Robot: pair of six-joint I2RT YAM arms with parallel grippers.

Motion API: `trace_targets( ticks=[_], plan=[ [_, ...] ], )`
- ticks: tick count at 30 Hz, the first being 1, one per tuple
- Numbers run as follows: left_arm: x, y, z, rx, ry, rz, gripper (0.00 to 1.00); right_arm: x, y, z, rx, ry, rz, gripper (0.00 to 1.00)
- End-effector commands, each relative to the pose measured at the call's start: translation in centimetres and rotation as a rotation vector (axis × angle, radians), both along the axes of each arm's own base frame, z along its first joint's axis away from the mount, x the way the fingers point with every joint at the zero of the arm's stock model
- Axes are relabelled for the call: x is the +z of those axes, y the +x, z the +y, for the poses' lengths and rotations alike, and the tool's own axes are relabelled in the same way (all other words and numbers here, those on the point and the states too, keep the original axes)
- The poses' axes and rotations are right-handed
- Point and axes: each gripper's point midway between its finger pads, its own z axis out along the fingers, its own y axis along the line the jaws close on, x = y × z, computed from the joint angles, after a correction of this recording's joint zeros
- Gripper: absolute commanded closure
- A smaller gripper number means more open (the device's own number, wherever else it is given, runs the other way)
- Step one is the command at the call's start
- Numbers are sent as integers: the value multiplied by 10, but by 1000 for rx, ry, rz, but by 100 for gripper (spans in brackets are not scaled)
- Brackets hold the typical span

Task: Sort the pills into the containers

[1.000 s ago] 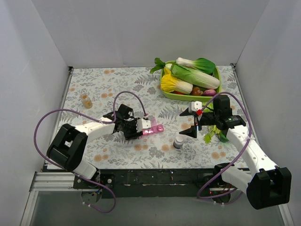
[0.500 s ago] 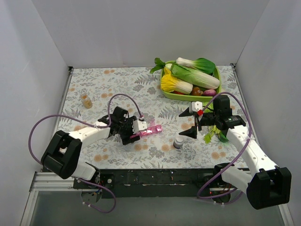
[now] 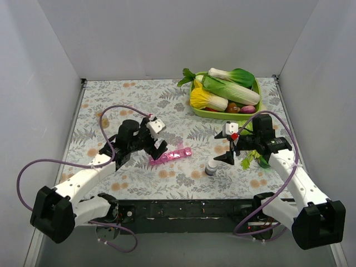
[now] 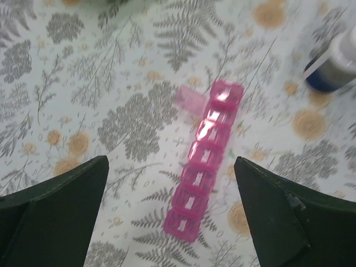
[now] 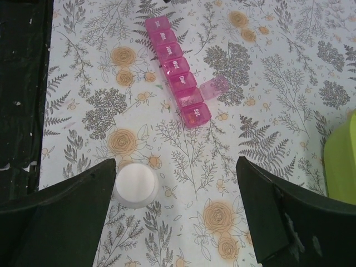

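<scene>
Basically, the strip [image 3: 169, 156] is lying flat on the desk [image 3: 111, 100], roughly midway between the two arms, probably so either one can reach it. It is angling slightly, clear of everything else. One lid [image 4: 189, 100] near its end is standing flipped open while the other compartments are looking closed; my guess is that this slot is being readied for a pill. The bottle [image 3: 211, 167] is standing upright just right of the strip, white cap on, so the pills are likely sitting inside it. No loose pills that I can make out. The green tray [image 3: 222, 115] of vegetables is sitting far back, apart from all this.

The left arm [image 3: 89, 175] is reaching forward and inward, with its wrist hovering above and just left of the strip and looking down on it. Left jaws are gaping wide, holding nothing, not touching the strip.

The right arm [image 3: 295, 178] is bending at the elbow, with its wrist turning inward and hanging above the bottle. Right jaws are also spreading wide and empty, tips pointing mostly sideways, with the cap [image 5: 136, 184] showing beside one tip. Opening the bottle is likely coming next.
</scene>
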Motion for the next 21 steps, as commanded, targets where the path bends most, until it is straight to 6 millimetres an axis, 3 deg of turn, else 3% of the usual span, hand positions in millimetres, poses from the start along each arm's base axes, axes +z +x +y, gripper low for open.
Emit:
trace_targets(
  ticks=[1,4,7,8,9,12,13,14,16,21],
  plan=[
    [57,-5,-29,28,-317,64,2,7,0,-5,-20,-6,-37,4],
    [57,-19,-46,-14,-367,243,5,6,1,-9,-42,-11,-34,4],
    [38,-30,-52,80,-380,520,39,6,2,-12,-59,-1,-29,3],
    [20,-33,-52,133,-369,625,49,7,3,-13,-64,6,-36,4],
    [3,-41,-50,174,-358,702,68,6,4,-14,-75,11,-27,4],
    [-24,-52,-40,366,-356,829,94,7,6,-17,-89,16,-26,4],
    [-36,-63,-36,409,-338,862,97,7,7,-18,-91,17,-27,4],
    [-37,-61,-30,504,-355,851,100,7,8,-18,-94,17,-31,4],
    [-51,-72,-22,580,-336,872,100,6,8,-19,-98,24,-21,3],
    [-81,-61,11,842,-270,821,99,8,9,-20,-105,39,-14,3]
  ],
)
